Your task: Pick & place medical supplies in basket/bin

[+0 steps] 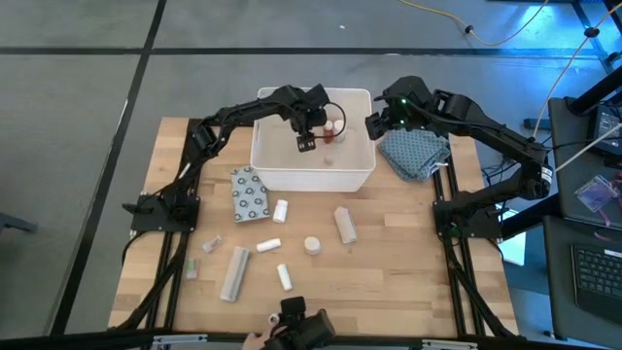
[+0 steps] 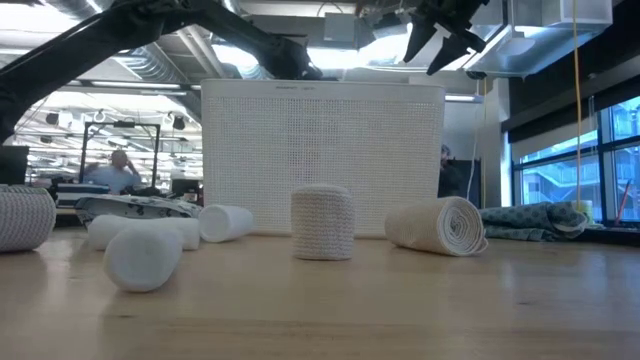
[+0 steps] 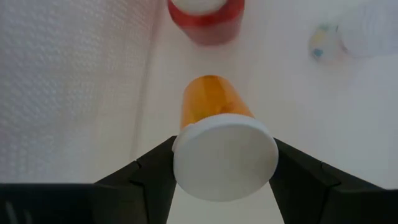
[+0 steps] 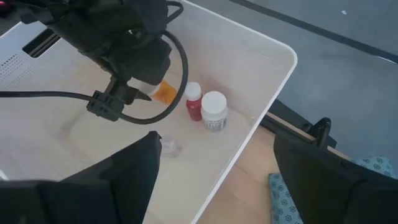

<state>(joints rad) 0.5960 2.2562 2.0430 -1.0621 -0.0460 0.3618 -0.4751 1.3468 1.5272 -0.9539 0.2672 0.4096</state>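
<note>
An orange bottle [image 3: 211,102] with a white cap is in my left gripper [image 3: 225,163], which reaches down into the white tub [image 1: 313,178]. A red bottle [image 4: 194,104], a white bottle [image 4: 214,111] and a small scrap [image 4: 168,147] stand or lie on the tub floor. My right gripper [image 4: 217,148] is open and hovers above the tub's right rim, near the patterned cloth [image 1: 416,153]. On the table in front of the tub lie the grey dotted packet [image 1: 250,194], several rolls [image 1: 345,226] and the long pale tube [image 1: 234,273]. My left gripper pinches the orange bottle by its white cap [image 3: 186,143], one finger [image 3: 155,163] on each side of the cap. The fingers come from above, pointing down. The bottle hangs below them, cap up, inside the tub; whether its base touches the tub floor, I cannot tell.
The tub's walls surround my left gripper. The folded cloth lies right of the tub under my right arm. Small white and beige rolls [image 2: 322,222] [image 2: 440,225] are scattered over the near half of the table. A hand [image 1: 255,339] shows at the near edge.
</note>
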